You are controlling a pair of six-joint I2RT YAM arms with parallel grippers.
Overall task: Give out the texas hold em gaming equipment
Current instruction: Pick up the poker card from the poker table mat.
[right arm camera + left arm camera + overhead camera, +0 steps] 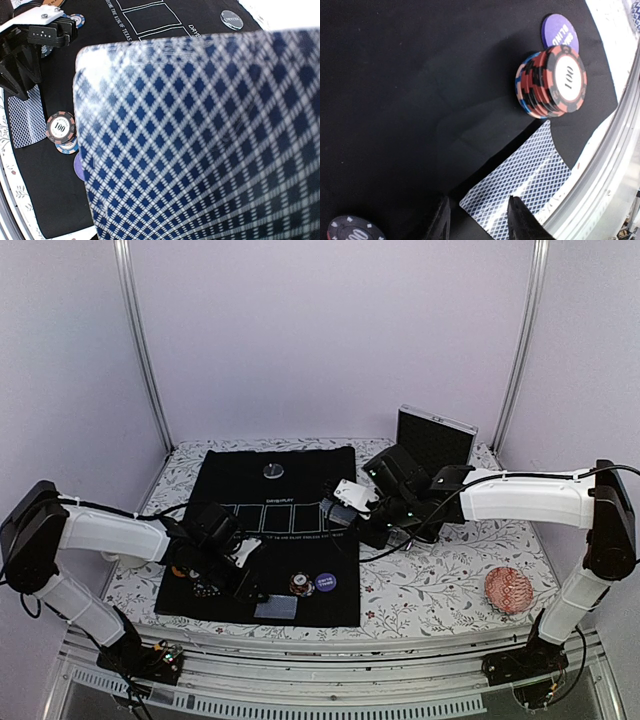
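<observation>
A blue-grey-backed playing card (520, 185) lies face down on the black mat (250, 490) near its front edge; it also shows in the top view (275, 607). My left gripper (480, 220) is open, its fingertips low on either side of that card's near corner. A red and black chip stack (552, 80) and a purple button (560, 31) sit just beyond. My right gripper (347, 508) holds another playing card (200, 140) above the mat's right edge; the card fills the right wrist view and hides the fingers. A silver button (273, 471) lies at the mat's back.
More chips (205, 588) lie under the left arm, and one black chip (355, 230) shows in the left wrist view. An open black case (435, 440) stands at the back right. A red patterned disc (509, 590) lies on the floral tablecloth at right. The table's metal front rail (600, 175) runs next to the card.
</observation>
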